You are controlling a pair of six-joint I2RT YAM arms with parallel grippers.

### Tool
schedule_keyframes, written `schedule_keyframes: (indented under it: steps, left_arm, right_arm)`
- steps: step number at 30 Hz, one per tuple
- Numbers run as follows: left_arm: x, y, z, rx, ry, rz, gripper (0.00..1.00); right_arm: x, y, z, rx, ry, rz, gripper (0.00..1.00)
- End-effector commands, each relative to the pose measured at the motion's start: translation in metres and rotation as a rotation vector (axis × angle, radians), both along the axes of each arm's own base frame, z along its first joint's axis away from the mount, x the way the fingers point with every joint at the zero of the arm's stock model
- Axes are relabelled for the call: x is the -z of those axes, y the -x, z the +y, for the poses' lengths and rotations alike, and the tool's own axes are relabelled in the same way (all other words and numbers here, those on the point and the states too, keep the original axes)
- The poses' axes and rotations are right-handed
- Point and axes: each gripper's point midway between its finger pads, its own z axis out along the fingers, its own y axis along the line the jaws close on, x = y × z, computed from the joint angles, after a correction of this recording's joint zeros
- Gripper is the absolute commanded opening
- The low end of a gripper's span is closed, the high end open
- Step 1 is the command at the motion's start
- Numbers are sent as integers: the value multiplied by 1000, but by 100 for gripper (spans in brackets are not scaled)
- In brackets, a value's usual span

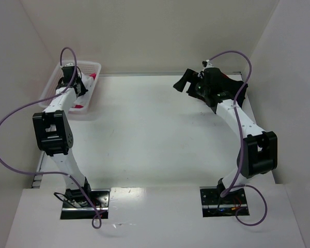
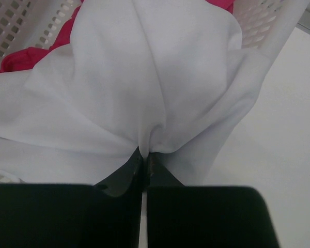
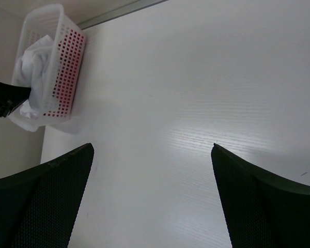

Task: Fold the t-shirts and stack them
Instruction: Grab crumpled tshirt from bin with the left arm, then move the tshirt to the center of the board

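My left gripper point(image 2: 144, 155) is shut on a bunched fold of the white t-shirt point(image 2: 144, 77) and holds it over the white mesh basket point(image 2: 20, 31). Bright pink-magenta t-shirts point(image 2: 26, 54) lie under the white one in the basket. In the top view the left gripper point(image 1: 78, 88) sits over the basket point(image 1: 95, 66) at the far left, with white cloth point(image 1: 85, 82) and pink cloth point(image 1: 92, 76) showing. My right gripper point(image 3: 152, 147) is open and empty above the table; it is a little right of centre in the top view point(image 1: 184, 82). The black and dark red t-shirts are partly hidden behind the right arm in the top view.
The white table point(image 1: 155, 134) stretches between the arms. White walls close it in at the back and both sides. The basket point(image 3: 67, 62) with the white shirt point(image 3: 33, 67) shows at the top left of the right wrist view.
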Motion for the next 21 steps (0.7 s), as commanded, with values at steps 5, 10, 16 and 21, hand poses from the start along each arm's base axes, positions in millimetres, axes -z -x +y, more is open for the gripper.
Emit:
schedule_keyframes:
  steps: [5, 10, 16, 21]
  left_arm:
    - [-101, -15, -25, 133, 44, -210, 0]
    - [-191, 10, -73, 335, 39, -333, 0]
    - [-283, 75, -175, 605, 40, -460, 0]
    - [-327, 156, -250, 840, 146, -561, 0]
  right_arm:
    - [-46, -11, 20, -56, -49, -111, 100]
    - [-60, 0, 32, -92, -57, -120, 100]
    - [-102, 42, 26, -102, -80, -178, 100]
    - [-144, 97, 2, -44, -119, -271, 100]
